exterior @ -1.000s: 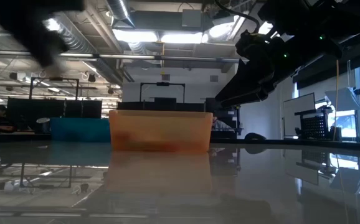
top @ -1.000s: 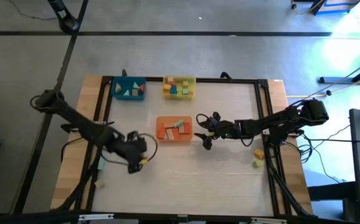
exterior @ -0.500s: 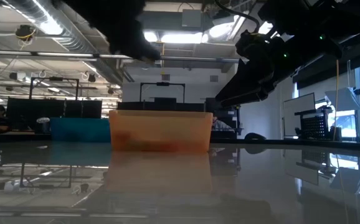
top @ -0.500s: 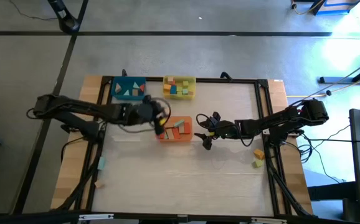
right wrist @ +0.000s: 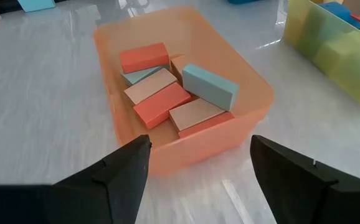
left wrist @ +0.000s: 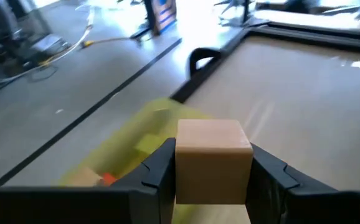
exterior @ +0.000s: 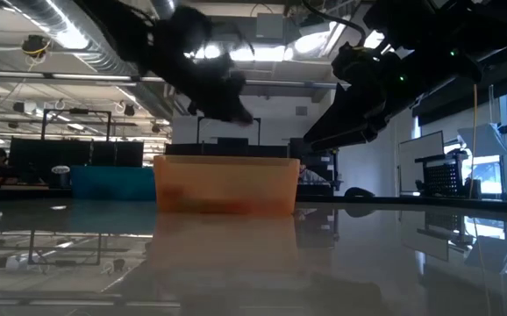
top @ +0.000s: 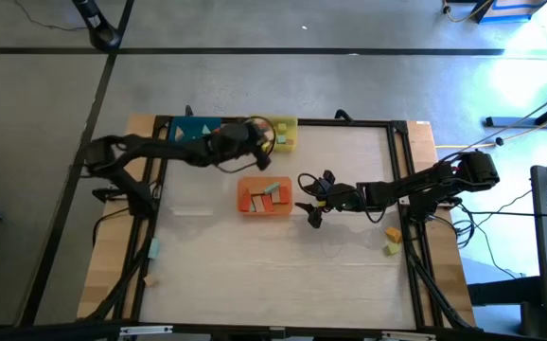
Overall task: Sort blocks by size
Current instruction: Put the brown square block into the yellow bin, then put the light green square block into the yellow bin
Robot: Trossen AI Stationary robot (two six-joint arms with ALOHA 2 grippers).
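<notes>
My left gripper is shut on a natural wood cube and hangs over the yellow tray at the table's far edge; the tray shows under the cube in the left wrist view. My right gripper is open and empty, just right of the orange tray, which holds several red, wood and pale blue blocks. The blue tray is partly hidden by my left arm. My left gripper pinches the cube by two opposite side faces, one finger on each side. The fingers come from the table's left, slanting down. The cube sits level between them, lifted clear above the yellow tray.
Two loose blocks lie near the table's right edge and two more near its left edge. In the low view the orange tray stands mid-table with the blue tray to its left. A black frame rims the table.
My left gripper has carried the wood cube from the table's near left toward the far edge and rightward, past the orange tray, to above the yellow tray. It stays shut on the cube. My right gripper has kept still.
</notes>
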